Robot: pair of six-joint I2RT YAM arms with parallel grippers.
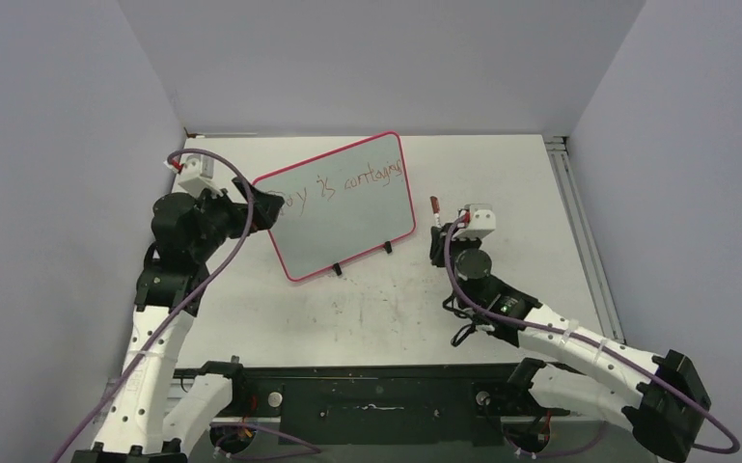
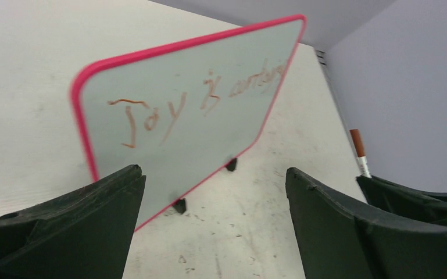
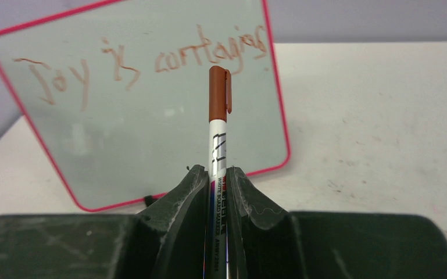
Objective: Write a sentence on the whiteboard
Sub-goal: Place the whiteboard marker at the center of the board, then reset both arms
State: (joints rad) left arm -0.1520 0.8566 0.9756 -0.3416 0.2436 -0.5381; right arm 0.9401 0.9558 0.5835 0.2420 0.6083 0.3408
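With the sentence [image 1: 345, 183] written on the whiteboard [image 1: 347, 227], standing on the desk [image 1: 502, 174] just ahead of the spread left tool [image 2: 212, 171], and the right tool [image 3: 215, 172] pinching a capped marker [image 3: 218, 104], writing looks finished; next, withdraw without tipping it.

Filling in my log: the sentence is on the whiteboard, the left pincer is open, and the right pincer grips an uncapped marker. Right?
One thing is off: the whiteboard marker in the right pincer has its brown cap on, as the right wrist view shows. The rest stands.
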